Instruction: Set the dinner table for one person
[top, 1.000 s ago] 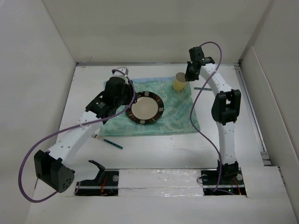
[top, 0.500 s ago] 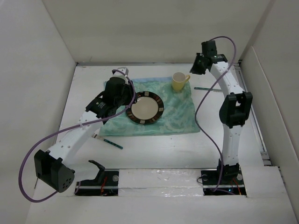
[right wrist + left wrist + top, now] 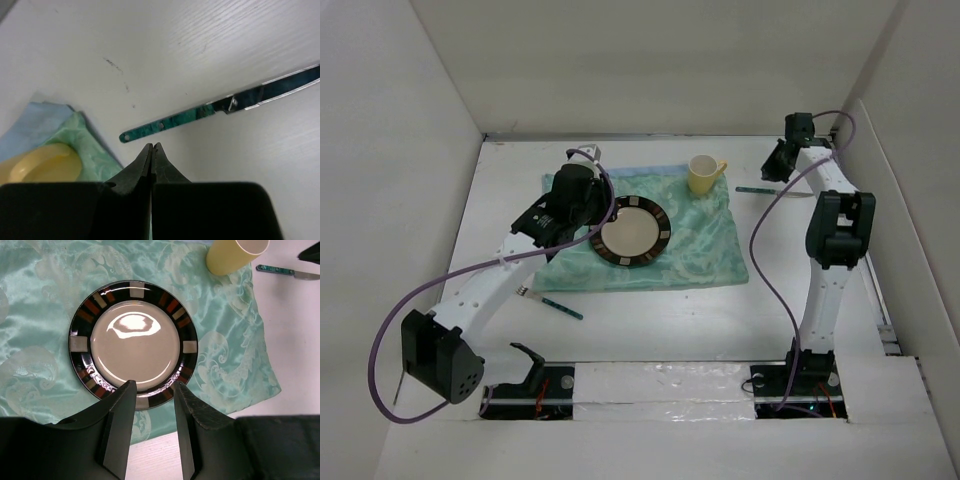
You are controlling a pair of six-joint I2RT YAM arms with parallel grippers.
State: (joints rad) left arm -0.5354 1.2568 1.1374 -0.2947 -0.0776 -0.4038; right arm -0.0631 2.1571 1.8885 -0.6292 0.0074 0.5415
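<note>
Nearest to us on the white worktop (image 3: 650, 330), just short of the cloth's near-left corner, lies a slim utensil with a teal handle (image 3: 552, 303) – we cannot make out its head clearly. Beyond it the mint-green placemat (image 3: 705, 250) is spread flat, a little rumpled at its edges. Left of the mat's middle sits the plate (image 3: 633, 231), cream in the centre with a dark rim of red and pale blocks.

The left end effector (image 3: 600, 218) hangs over the plate's left edge. From its wrist camera the two fingers (image 3: 120, 425) stand partly apart, framing the near rim of the plate (image 3: 135, 342), with nothing between them.

Farther back, on the mat's far-right corner, the yellow mug (image 3: 703, 174) stands upright, its handle turned to the right. Just right of it, off the cloth on the bare worktop, lies the knife (image 3: 752, 189), its teal handle towards the mug.

Farthest back, the right end effector (image 3: 770, 170) hovers beside the knife – its jaws are pressed together and empty. Its wrist camera shows the closed tips (image 3: 151, 146) near the knife's handle end (image 3: 170, 124), apart from it.
</note>
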